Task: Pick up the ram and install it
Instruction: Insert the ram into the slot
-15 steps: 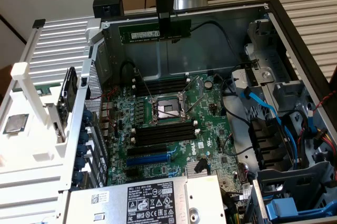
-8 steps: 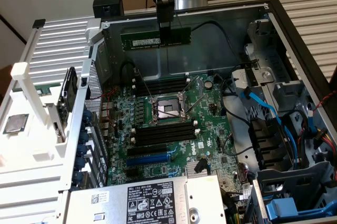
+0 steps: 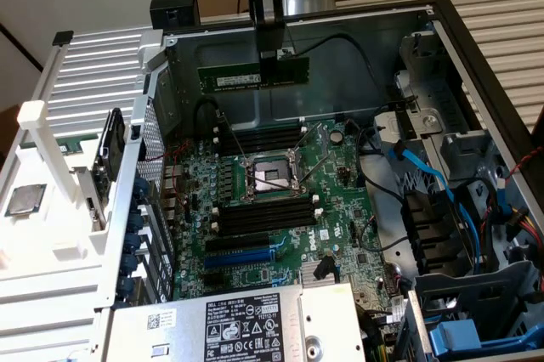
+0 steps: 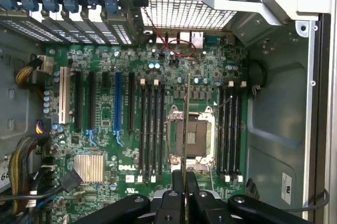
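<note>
in the upper middle of the exterior view, your hand (image 3: 274,58) grips the ram (image 3: 240,79), its long axis level, running left to right.

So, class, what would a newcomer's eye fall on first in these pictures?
The gripper holds the ram level in the air above the open case. Below lies the green motherboard, its CPU socket in the middle between two banks of black slots.
</note>
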Tool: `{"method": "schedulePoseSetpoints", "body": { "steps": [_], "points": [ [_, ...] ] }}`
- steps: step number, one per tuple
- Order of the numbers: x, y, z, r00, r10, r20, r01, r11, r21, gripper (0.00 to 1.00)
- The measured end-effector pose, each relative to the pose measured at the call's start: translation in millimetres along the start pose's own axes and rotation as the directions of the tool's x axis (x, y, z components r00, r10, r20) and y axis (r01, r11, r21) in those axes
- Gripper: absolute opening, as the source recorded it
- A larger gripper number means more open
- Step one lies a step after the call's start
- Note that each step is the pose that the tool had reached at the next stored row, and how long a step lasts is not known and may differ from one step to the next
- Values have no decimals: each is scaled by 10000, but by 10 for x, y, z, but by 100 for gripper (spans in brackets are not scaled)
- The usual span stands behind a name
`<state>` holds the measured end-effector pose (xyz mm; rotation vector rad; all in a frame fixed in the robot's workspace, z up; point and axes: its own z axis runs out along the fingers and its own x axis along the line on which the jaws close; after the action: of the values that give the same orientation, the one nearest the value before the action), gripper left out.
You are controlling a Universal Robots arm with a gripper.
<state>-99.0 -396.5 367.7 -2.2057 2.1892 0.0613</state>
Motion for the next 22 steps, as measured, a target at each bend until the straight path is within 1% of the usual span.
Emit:
{"method": "schedulePoseSetpoints", "body": {
  "steps": [1,3,4,5,8,11,22],
  "points": [
    [11,-9,5,10000,0,79,0,10000,-3,13],
    [48,-25,14,9997,-1,263,1,10000,-8,13],
    [76,-31,18,9994,0,334,0,10000,-14,13],
    [141,-36,23,9993,2,367,-1,10000,-34,13],
    [239,-42,28,9993,4,367,-2,10000,-66,13],
    [296,-42,47,9993,5,368,-3,10000,-70,13],
    [315,-43,245,9993,5,366,-3,10000,-70,13]
  ]
}}
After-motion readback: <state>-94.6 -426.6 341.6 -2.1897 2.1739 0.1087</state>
